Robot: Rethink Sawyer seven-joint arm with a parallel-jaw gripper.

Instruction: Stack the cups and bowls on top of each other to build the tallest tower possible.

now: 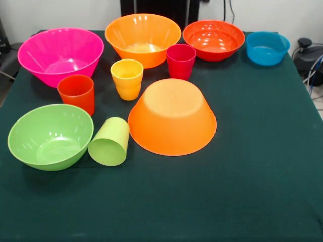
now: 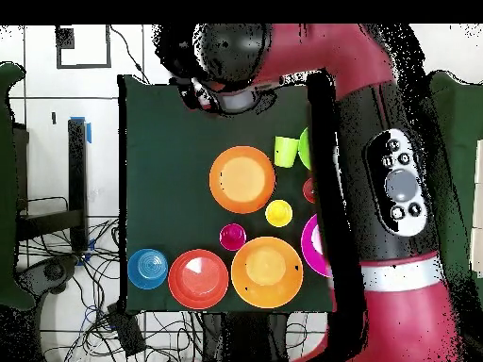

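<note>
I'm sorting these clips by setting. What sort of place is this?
Probably a robotics lab or test bench rather than a home: a table under dark green cloth, a red robot arm above it, and loose cables tangled on the floor beside it.

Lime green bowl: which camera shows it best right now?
The front view. There the lime green bowl sits fully visible, upright, beside the tipped lime green cup. In the overhead view the arm covers nearly all of it; only a green sliver shows at the arm's edge.
</note>
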